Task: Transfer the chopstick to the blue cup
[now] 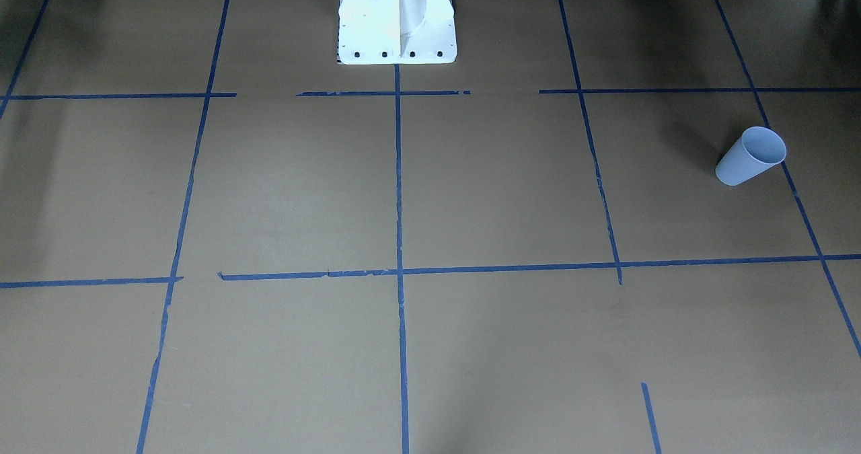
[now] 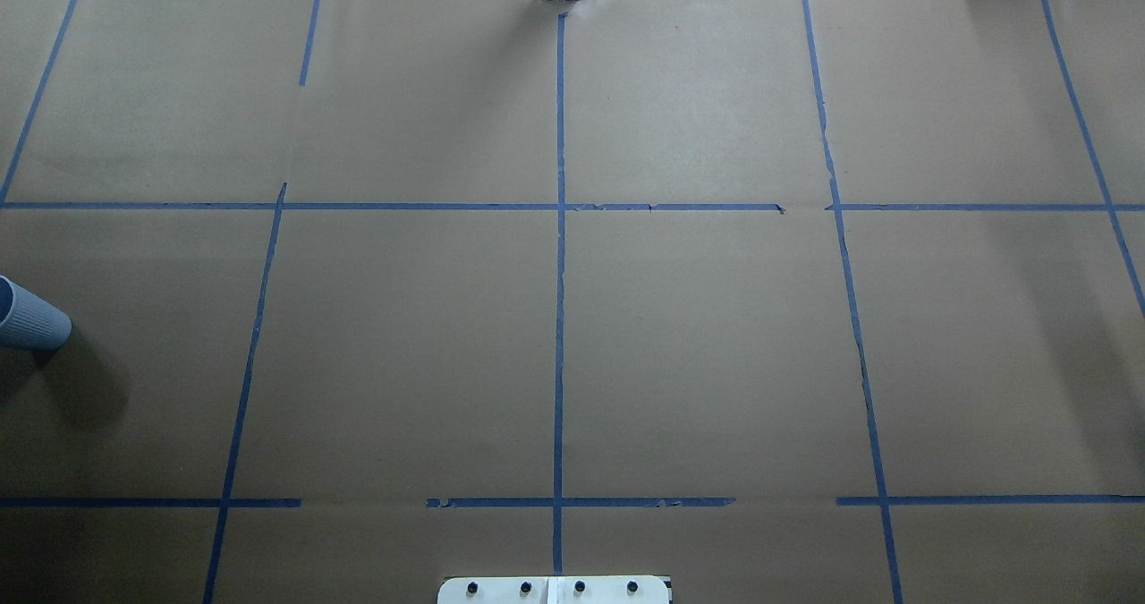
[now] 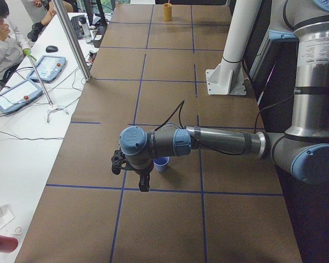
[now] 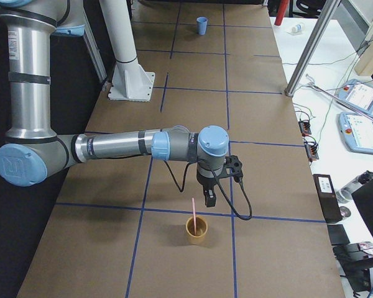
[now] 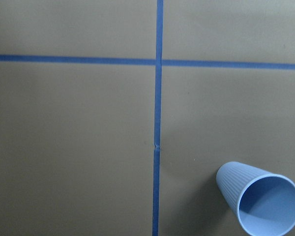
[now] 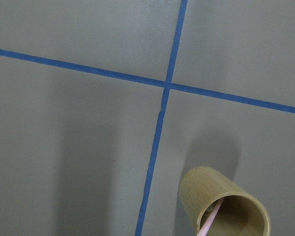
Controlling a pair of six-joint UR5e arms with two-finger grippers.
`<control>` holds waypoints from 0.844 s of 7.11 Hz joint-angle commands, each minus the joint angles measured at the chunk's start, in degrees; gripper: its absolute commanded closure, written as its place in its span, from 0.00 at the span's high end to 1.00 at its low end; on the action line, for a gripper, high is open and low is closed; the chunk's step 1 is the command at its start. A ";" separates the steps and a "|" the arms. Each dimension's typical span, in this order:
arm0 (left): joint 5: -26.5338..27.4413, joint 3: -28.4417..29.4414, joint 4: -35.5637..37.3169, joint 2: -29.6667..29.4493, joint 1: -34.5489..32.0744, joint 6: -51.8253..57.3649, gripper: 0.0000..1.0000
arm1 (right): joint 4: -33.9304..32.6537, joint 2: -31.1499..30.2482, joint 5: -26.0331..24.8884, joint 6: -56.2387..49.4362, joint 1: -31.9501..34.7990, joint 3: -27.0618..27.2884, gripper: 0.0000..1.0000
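The blue cup (image 1: 750, 156) stands upright and empty on the brown table. It shows at the left edge of the overhead view (image 2: 27, 318) and in the left wrist view (image 5: 260, 199). The pink chopstick (image 4: 193, 211) stands in a tan bamboo cup (image 4: 196, 231), also seen in the right wrist view (image 6: 221, 206) with the stick's tip (image 6: 210, 219) inside. My left gripper (image 3: 145, 185) hangs well above and to one side of the blue cup (image 3: 160, 163). My right gripper (image 4: 210, 200) hangs just above and beside the chopstick. I cannot tell whether either gripper is open or shut.
The white robot pedestal (image 1: 397, 23) stands at the middle of one edge of the table. Blue tape lines (image 2: 559, 318) grid the brown paper. A side table with teach pendants (image 3: 16, 93), a metal post (image 3: 71, 38) and a seated person (image 3: 0, 33) lies along the far edge.
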 commanded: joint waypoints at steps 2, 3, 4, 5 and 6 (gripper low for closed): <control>0.04 -1.48 0.47 0.75 0.26 -0.46 1.00 | 0.09 -0.55 0.48 0.00 -0.37 0.44 1.00; -0.14 -2.18 0.47 1.10 0.26 -0.56 1.00 | 0.09 -0.55 0.40 -0.26 -0.37 0.44 1.00; -0.92 -1.66 0.38 1.45 0.26 -0.47 1.00 | 0.09 -0.64 0.39 -0.61 -0.37 0.53 1.00; -0.93 -0.96 -0.31 1.89 0.61 0.14 1.00 | 0.09 -0.73 0.57 -0.53 -0.37 0.53 1.00; -0.84 -1.74 -1.28 2.94 0.79 -0.46 1.00 | 0.09 -0.73 0.66 -0.62 -0.37 0.71 1.00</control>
